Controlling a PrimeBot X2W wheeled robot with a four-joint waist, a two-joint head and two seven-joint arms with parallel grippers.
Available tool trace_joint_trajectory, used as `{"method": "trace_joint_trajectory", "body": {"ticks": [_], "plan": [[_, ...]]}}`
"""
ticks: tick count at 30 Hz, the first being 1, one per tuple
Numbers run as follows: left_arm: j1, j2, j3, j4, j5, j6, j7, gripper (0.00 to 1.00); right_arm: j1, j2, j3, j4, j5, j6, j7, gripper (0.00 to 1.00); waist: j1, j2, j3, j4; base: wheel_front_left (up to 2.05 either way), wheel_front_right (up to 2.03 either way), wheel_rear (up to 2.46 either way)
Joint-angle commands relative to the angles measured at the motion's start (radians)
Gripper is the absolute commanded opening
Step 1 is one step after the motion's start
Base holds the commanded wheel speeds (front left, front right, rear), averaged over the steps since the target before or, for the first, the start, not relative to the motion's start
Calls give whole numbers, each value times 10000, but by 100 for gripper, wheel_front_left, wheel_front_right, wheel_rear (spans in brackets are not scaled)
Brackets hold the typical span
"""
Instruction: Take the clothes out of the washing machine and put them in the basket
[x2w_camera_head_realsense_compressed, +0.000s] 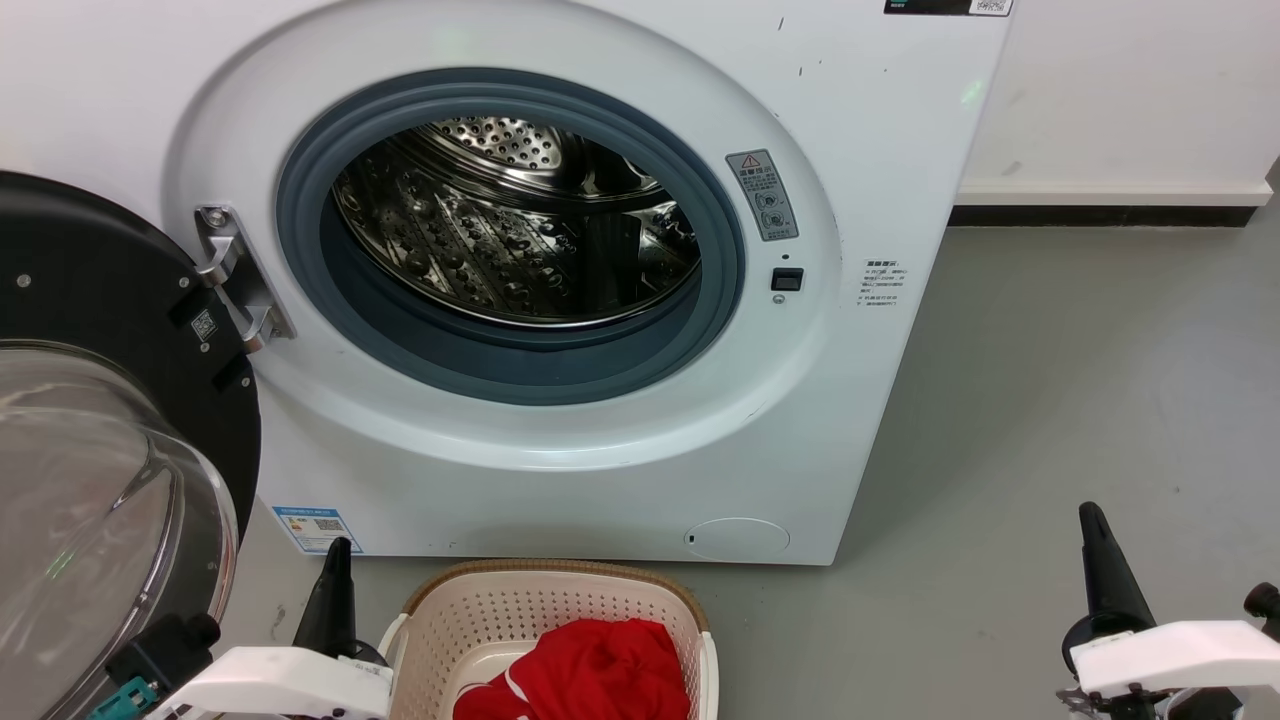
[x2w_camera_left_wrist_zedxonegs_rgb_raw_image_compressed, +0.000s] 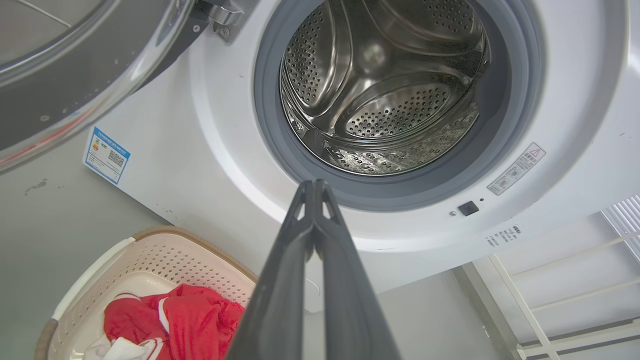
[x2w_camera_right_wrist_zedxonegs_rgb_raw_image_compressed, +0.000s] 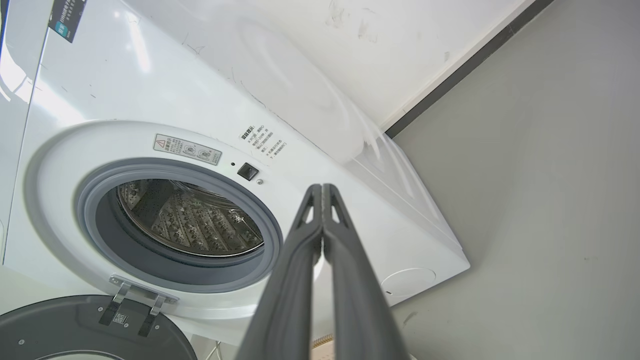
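Washing machine across upper centre of head view, door swung wide at left edge, steel drum visible inside grey seal. Basket at bottom centre, just in front of machine, red clothes lying inside. Left pincer at lower left beside basket, fingers pressed together, nothing held. Right pincer at lower right above grey floor, fingertips likewise together, empty

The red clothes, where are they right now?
The red clothes lie in the basket in front of the washing machine, at the bottom middle of the head view, just right of the left gripper.
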Motion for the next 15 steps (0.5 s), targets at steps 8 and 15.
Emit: {"method": "trace_joint_trajectory", "body": {"ticks": [8,15], "plan": [[-366,-57,142,13,-1187,-148,270,0,-424,-54,-7,7,1203,-1,280,0,0,0,12,-4,0,0,0],[-498,-91,211,93,-2026,-206,469,0,-536,-58,-7,69,2048,-2,485,0,0,0,22,-9,0,0,0]]}}
